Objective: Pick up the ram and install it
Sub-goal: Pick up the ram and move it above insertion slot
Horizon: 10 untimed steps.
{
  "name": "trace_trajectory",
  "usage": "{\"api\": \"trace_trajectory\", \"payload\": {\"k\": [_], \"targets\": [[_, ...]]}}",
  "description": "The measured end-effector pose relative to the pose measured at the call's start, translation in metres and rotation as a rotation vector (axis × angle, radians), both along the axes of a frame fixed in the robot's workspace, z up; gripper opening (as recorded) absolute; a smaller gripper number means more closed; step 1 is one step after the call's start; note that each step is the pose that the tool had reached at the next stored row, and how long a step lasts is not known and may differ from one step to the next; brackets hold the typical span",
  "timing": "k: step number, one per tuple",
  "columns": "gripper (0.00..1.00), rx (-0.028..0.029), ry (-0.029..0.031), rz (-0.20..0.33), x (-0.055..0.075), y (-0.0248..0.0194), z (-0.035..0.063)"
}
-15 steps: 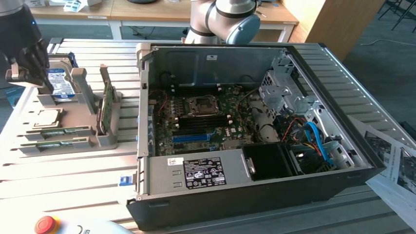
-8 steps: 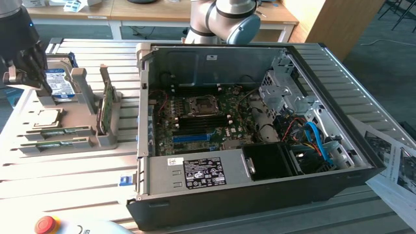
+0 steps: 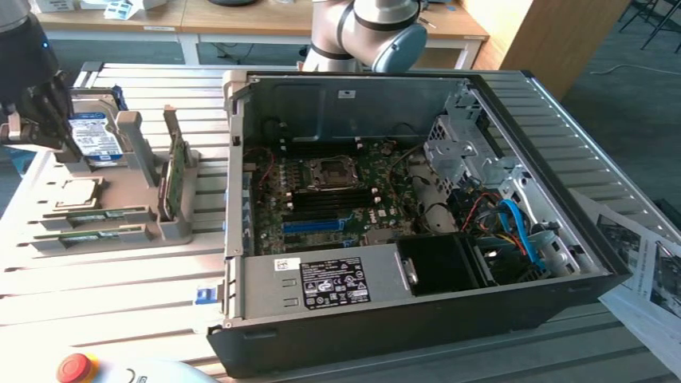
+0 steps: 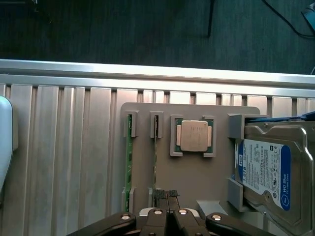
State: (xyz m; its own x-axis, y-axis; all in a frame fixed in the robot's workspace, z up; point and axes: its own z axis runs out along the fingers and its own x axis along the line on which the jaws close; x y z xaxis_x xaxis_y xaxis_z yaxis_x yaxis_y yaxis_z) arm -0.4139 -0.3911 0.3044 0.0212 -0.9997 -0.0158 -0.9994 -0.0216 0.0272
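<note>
Both fingers (image 4: 160, 197) of the gripper (image 4: 166, 196) were pressed together, closed on nothing, their dark tips hanging over the grey holder (image 4: 147, 118) on the bench (image 4: 59, 162). Under them, or just beside, stood the nearer ram stick (image 4: 156, 147), a thin green board on edge in its slot. Whether the tips touched it could not be told. A second ram stick (image 4: 129, 157) sat on edge in the parallel slot next to it. On the other side of the nearer stick, a processor (image 4: 193, 136) lay flat in its square recess. Beyond that, a hard drive (image 4: 268, 172) with a blue-and-white label rested at the holder's end. Beside the holder, toward the exterior view's right, the open computer case (image 3: 426, 327) lay on the same bench with its motherboard (image 3: 319, 187) exposed. By my reading, nothing of the task was done. No ram had been grasped or lifted, so both the pick and the seating into the motherboard were left.
</note>
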Motion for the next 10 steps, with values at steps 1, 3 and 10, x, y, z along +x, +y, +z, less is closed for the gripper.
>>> {"api": "trace_trajectory", "payload": {"k": [1,3,10], "targets": [[0.11,0.0,0.0,0.0,0.0,-0.0011,0.0],[0.11,0.0001,-0.0001,0.0,-0.001,-0.0033,-0.0001],[0.11,0.0,0.0001,0.0,-0.003,-0.0114,0.0]]}}
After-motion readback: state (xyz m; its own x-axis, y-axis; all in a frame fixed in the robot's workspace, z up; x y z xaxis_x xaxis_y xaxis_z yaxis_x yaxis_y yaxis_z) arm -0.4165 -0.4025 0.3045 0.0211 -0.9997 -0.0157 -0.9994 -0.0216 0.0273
